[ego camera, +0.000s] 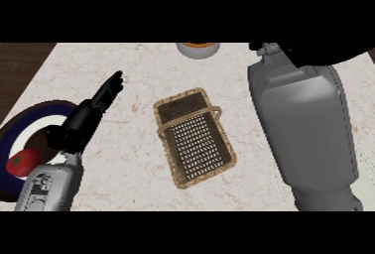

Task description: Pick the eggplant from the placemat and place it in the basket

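A woven basket (195, 140) with a dark mesh bottom lies in the middle of the counter, and nothing shows inside it. At the left edge lies a round dark placemat (16, 130) with a pale ring. No eggplant shows anywhere. My left hand (93, 110) hovers over the placemat's right rim, open, fingers straight and pointing up and to the right, holding nothing. My right forearm (307, 129) is raised close to the view at the right of the basket. My right hand (322, 53) is only a dark shape at the top right edge.
A red tomato-like fruit (22, 161) with a green stem sits on the placemat beside my left forearm. A pale cup (198, 49) with orange contents stands at the counter's far edge. Dark wood floor shows beyond the counter's left edge.
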`<state>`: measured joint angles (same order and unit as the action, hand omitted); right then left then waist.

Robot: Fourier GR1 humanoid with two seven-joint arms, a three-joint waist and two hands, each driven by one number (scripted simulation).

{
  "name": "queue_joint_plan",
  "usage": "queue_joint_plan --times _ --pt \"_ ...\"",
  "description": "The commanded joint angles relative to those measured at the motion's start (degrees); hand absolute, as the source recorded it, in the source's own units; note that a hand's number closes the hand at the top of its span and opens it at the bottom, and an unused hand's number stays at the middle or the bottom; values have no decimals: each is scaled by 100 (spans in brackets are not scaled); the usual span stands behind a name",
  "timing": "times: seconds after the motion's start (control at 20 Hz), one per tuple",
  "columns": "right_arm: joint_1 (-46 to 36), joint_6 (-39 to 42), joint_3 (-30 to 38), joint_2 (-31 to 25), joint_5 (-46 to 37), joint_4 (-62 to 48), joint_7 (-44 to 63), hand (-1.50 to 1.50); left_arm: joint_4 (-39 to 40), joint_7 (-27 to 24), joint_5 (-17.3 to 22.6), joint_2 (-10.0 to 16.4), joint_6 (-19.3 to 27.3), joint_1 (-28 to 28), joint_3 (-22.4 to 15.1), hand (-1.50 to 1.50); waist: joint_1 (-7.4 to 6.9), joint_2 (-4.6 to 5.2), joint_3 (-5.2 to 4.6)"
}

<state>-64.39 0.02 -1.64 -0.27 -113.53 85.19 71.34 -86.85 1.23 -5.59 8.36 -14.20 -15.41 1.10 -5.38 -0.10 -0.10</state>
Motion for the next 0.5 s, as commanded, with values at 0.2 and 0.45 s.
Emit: queue_joint_plan --times 0.2,0.45 --pt "-46 -30 -531 26 -74 542 1388 -150 61 -58 72 65 -44 27 113 0 -20 39 -2" --pt "-212 36 -382 26 -356 1328 1388 -150 7 9 -28 -68 72 32 -7 0 27 -8 5"
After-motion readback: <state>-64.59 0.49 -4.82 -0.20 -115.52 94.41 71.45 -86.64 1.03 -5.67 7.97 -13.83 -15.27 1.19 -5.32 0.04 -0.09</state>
